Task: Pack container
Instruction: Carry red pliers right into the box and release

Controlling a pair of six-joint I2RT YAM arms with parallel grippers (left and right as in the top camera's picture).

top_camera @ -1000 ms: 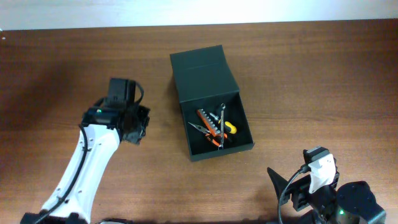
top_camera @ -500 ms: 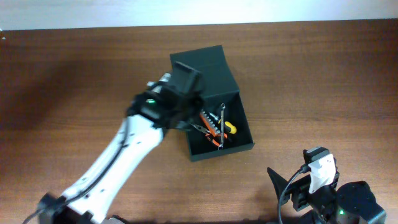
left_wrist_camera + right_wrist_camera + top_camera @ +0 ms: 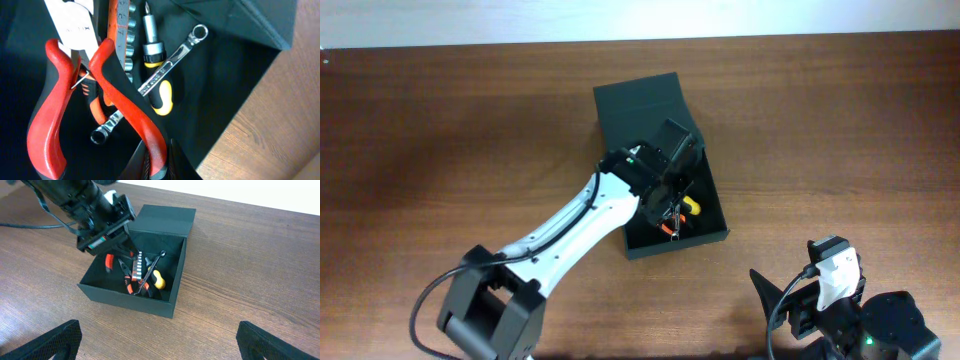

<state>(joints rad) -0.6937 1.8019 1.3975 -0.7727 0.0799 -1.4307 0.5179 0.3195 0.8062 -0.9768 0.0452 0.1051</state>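
Left end effector (image 3: pixel 156 162) pinching red-handled pliers (image 3: pixel 52 125) by one handle, above the open dark green container (image 3: pixel 640 110).

Container (image 3: pixel 640 108) dark green; pliers (image 3: pixel 47 130) red-handled; screwdriver (image 3: pixel 162 97) handle yellow-black; wrench (image 3: pixel 174 58) silver; table (image 3: pixel 440 120) brown woodgrain.

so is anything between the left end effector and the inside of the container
nothing visible does: the lid is folded back and the left end effector hangs right over the open container, with only the pliers, wrench, screwdriver and socket rail lying below it
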